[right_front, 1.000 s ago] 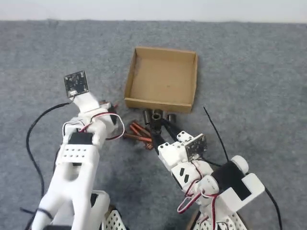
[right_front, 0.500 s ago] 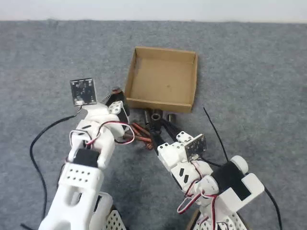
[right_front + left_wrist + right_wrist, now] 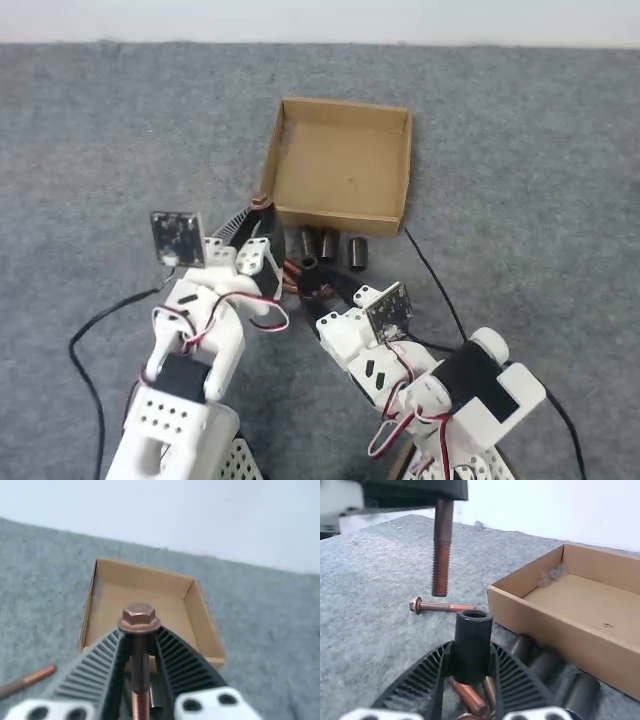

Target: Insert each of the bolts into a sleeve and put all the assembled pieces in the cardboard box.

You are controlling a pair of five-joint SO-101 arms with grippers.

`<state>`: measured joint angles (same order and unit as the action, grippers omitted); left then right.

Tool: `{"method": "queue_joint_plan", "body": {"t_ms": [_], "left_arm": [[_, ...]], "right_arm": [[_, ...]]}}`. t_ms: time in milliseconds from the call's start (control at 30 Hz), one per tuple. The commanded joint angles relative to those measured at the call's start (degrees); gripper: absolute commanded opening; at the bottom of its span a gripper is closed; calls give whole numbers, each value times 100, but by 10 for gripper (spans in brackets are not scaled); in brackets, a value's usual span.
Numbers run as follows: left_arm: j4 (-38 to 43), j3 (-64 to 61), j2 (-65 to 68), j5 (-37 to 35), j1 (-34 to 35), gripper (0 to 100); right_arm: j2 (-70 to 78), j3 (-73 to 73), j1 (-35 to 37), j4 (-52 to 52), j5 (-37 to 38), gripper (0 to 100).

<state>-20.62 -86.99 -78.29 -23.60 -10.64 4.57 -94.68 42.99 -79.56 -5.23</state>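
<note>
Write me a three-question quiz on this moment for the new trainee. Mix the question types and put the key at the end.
1. True or false: the cardboard box already holds an assembled piece.
2. What is in the right claw? A) a bolt B) a black sleeve, upright C) nothing
3. Fill in: the left claw grips a copper ____ just below its head.
Key: 1 false, the cardboard box is empty. 2 B. 3 bolt.
</note>
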Motion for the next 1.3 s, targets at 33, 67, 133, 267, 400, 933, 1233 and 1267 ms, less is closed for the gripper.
{"method": "queue_joint_plan", "body": {"t_ms": [33, 67, 133, 267, 400, 933, 1233, 1267], "left_arm": [[185, -171, -1020, 26, -53, 11], [185, -224, -1134, 26, -53, 11], [185, -356, -1327, 18, -62, 11], [211, -532, -1503, 18, -176, 11], [193, -585, -1495, 18, -457, 11], [-176, -690, -1486, -334, -554, 11], [-44, -989, -1486, -325, -712, 12], [-62, -989, -1486, -325, -703, 12]], "right_arm": [[-31, -123, 198, 92, -53, 7], [-31, -123, 251, 180, -44, 7], [-31, -105, 286, 251, -44, 7], [-31, -105, 286, 251, -44, 7], [-31, -105, 286, 251, -44, 7], [-40, -132, 286, 242, 492, 7], [-40, -132, 286, 251, 510, 7], [-40, -132, 277, 251, 510, 7]]}}
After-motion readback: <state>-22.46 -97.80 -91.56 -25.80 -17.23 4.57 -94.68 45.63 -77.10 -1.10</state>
